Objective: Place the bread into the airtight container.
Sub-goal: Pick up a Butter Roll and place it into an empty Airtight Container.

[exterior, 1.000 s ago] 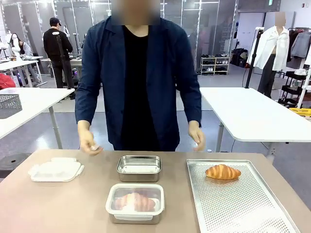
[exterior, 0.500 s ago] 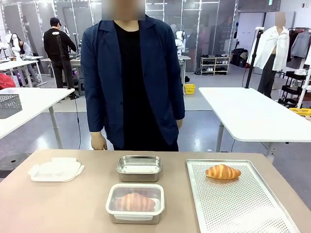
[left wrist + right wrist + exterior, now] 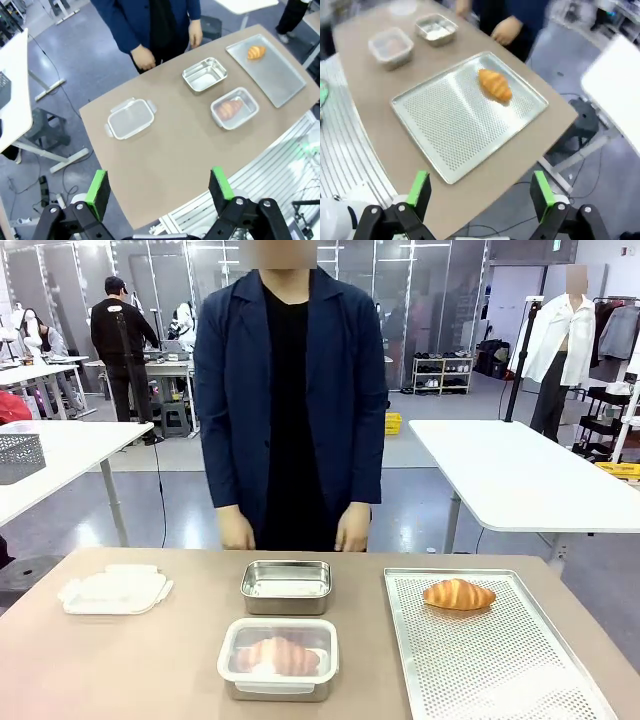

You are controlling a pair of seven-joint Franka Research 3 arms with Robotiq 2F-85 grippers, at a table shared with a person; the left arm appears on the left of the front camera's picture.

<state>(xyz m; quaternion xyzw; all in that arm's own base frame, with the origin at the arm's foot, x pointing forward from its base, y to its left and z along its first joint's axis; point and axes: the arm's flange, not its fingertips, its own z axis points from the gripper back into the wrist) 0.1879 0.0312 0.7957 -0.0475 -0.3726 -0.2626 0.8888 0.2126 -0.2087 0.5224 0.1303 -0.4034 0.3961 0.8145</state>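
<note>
since the earlier frame the person has been shifted to the middle, with both arms lowered at the far edge of the desk. the bread is seen on the perforated tray, well apart from the open steel container. behind the lidded container, a loose lid lies leftward. the left hand and right hand are held spread wide.

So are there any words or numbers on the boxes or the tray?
None that can be read.
The tray, the open tin, the lidded box and the loose lid carry no print.
Anything in the room behind is too small or blurred to read.
</note>
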